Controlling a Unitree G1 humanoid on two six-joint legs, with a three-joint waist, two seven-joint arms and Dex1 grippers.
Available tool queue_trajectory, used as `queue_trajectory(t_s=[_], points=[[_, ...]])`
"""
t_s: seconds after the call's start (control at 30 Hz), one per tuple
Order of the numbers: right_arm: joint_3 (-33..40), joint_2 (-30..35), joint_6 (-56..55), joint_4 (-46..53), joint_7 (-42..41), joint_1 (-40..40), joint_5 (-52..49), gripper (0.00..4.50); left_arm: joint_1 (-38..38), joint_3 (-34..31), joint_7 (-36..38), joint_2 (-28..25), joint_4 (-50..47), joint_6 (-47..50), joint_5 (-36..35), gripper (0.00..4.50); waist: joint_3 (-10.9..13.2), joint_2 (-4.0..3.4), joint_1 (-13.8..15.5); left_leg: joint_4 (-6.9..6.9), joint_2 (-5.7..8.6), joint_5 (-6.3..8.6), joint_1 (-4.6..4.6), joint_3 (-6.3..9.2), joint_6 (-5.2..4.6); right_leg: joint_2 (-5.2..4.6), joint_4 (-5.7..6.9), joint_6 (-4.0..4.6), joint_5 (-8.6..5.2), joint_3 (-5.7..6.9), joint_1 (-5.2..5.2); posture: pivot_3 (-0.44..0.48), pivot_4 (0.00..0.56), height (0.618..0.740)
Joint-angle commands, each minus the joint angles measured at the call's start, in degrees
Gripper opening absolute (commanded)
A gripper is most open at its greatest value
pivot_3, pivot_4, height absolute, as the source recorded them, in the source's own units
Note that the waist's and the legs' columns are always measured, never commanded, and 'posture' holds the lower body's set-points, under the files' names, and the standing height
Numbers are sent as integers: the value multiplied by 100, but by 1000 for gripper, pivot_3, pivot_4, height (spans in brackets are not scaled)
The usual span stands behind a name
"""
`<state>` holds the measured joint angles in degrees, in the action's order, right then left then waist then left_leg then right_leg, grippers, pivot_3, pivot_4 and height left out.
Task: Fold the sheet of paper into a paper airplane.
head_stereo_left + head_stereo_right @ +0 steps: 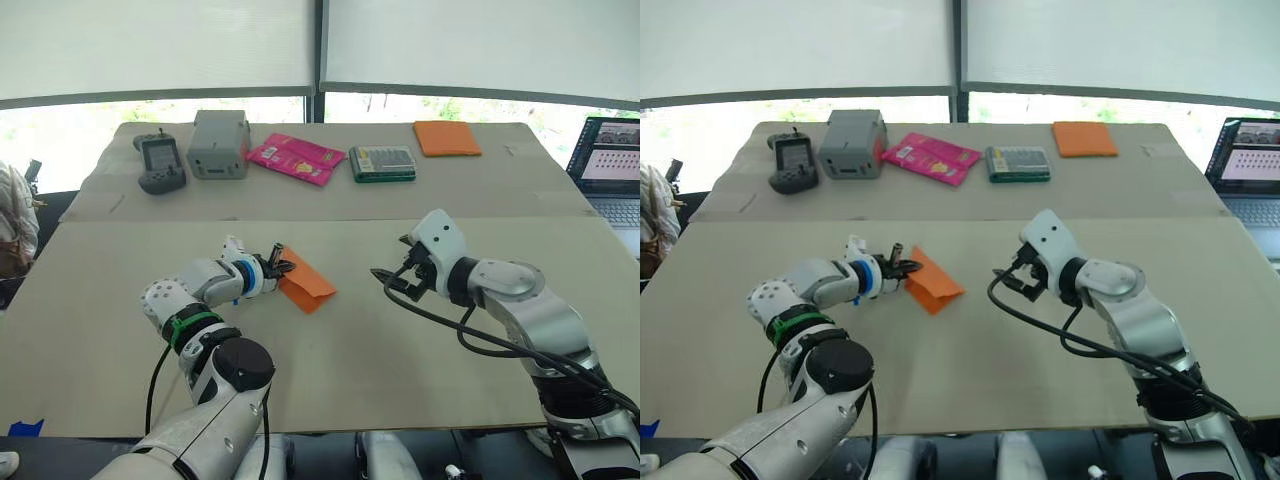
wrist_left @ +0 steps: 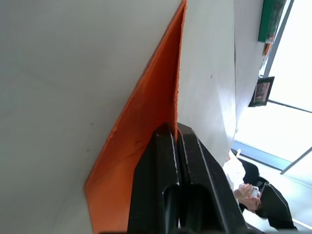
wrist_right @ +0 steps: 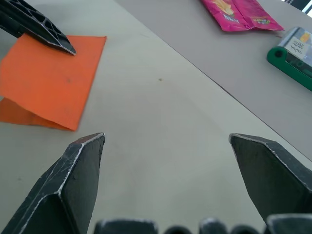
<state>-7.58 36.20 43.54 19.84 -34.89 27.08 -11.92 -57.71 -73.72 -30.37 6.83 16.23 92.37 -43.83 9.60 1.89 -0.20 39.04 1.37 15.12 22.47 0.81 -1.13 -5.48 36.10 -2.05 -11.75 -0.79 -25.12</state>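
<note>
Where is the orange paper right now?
In the left eye view, the sheet of paper lies folded on the near table, left of middle, pinched at its edge by the left tool.

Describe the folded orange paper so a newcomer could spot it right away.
On the near half of the table, look at the left tool. The paper is pinched in it, thin and folded over, unlike the thicker orange pad lying flat at the far edge.

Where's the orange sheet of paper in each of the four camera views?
Left eye view: sheet of paper at table centre, held by the left gripper.
Right eye view: left of centre.
Left wrist view: orange wedge pinched between the black fingers.
Right wrist view: upper left.
Shared landmark: pink packet.
</note>
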Motion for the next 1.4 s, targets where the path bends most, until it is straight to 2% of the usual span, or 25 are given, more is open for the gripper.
queue_trajectory(t_s=[0.03, 0.17, 0.23, 0.33, 0.37, 0.43, 0.53, 0.57, 0.63, 0.67, 0.77, 0.83, 0.93, 1.03, 1.17, 1.4], points=[[85, -3, -167, 174, -24, 107, 26, 4500, -43, 300, -189, 761, -139, 13, -446, 1230, 0, 0, 31, 1, 3, 0, 1, 0, -1, -2, -1, 0, 0, 0, 0, 0, 150, 740], [40, -42, -160, 179, -38, 146, 12, 4500, -16, 386, -514, 489, -76, 13, -984, 2556, 0, 0, 55, 4, 5, 0, 3, 0, -1, -4, -3, -1, 1, -1, 0, 0, 150, 740], [-1, -81, -159, 205, -88, 168, -37, 4500, 124, 682, -650, 92, 98, 13, -1590, 3265, 0, 0, 64, 4, 3, -1, 3, 1, 2, -2, -2, 0, 1, 0, -1, 0, 150, 740], [27, -233, -60, 294, -218, 178, -282, 4500, 299, 1056, -764, -819, 397, 13, -2375, 4288, 0, 0, 20, 3, 2, -3, -2, 1, 4, -1, 4, 0, 1, -3, -1, 0, 150, 740], [33, -296, -3, 335, -280, 171, -383, 4500, 388, 1298, -687, -1236, 530, 13, -2734, 4460, 0, 0, -19, 3, 0, -3, -3, 0, 4, 4, 5, 1, 1, -4, -2, 0, 150, 740], [10, -504, 138, 399, -344, 152, -623, 4500, 673, 2009, -311, -2017, 651, 13, -3520, 4460, 1, 1, -127, -2, -5, -6, -3, 1, 11, 19, 9, 5, 3, -5, -8, 0, 150, 740], [-140, -988, 347, 467, -249, 118, -906, 4500, 1187, 3174, 476, -2952, 291, 13, -4604, 4460, 0, 0, -176, -16, -22, -34, -7, 10, 68, 30, 34, 10, 5, -2, -16, 0, 150, 740], [-240, -1131, 355, 446, -170, 111, -879, 4500, 1381, 3525, 758, -3245, -25, 13, -4719, 4460, 0, -1, -164, -17, -23, -35, -8, 12, 69, 27, 56, 10, 4, -1, -17, 0, 150, 740], [-479, -1310, 272, 358, -58, 104, -712, 4500, 1697, 3985, 1369, -3645, -910, -6, -4400, 4460, 0, -1, -135, -14, -15, -34, -7, 14, 66, 16, 58, 10, 4, -1, -14, 0, 150, 740], [-597, -1400, 203, 282, -5, 124, -618, 4500, 1932, 4311, 1827, -3891, -1472, -205, -3992, 4460, 0, -1, -103, -11, -10, -33, -7, 14, 65, 15, 57, 10, 4, -2, -11, 0, 150, 740], [-1030, -1610, -175, -68, 198, 315, -171, 4500, 3080, 6039, 4342, -5269, -3259, -2137, -1973, 4460, 0, 1, -100, -9, -1, -36, -8, 4, 63, 12, 53, 13, 4, -7, -10, 0, 150, 740], [-1303, -1716, -410, -333, 283, 431, 133, 4500, 3742, 6789, 5292, -5915, -3557, -3467, -734, 4460, -3, -9, -99, -23, 0, -39, -19, -12, 69, 18, 3, 28, 1, -14, -9, 0, 150, 740], [-1442, -1915, -656, -675, 407, 546, 381, 4500, 4258, 7136, 6240, -6307, -3469, -4593, 150, 4460, -3, -14, -47, -39, -14, -38, -28, -22, 62, 29, -5, 41, -2, -10, -6, 0, 150, 740], [-1516, -2036, -856, -973, 437, 615, 577, 4500, 4509, 6930, 7125, -6394, -3251, -4880, 122, 4460, -3, -13, -47, -35, -30, -21, -16, -13, 30, 39, -4, 51, 1, 3, -14, 0, 150, 740], [-1550, -2147, -1106, -1223, 366, 660, 709, 3354, 4745, 6721, 7970, -6425, -3226, -5079, 58, 4500, -3, -13, -70, -27, -31, -14, -16, -14, 14, 36, -3, 49, 1, 4, -10, 0, 150, 740], [-1467, -1943, -1391, -1397, -63, 729, 802, 871, 4792, 6557, 8192, -6220, -2979, -5185, 304, 4500, -2, -13, -82, -21, -31, -8, -17, -15, 3, 37, -2, 47, 1, 5, -6, 0, 150, 740]])
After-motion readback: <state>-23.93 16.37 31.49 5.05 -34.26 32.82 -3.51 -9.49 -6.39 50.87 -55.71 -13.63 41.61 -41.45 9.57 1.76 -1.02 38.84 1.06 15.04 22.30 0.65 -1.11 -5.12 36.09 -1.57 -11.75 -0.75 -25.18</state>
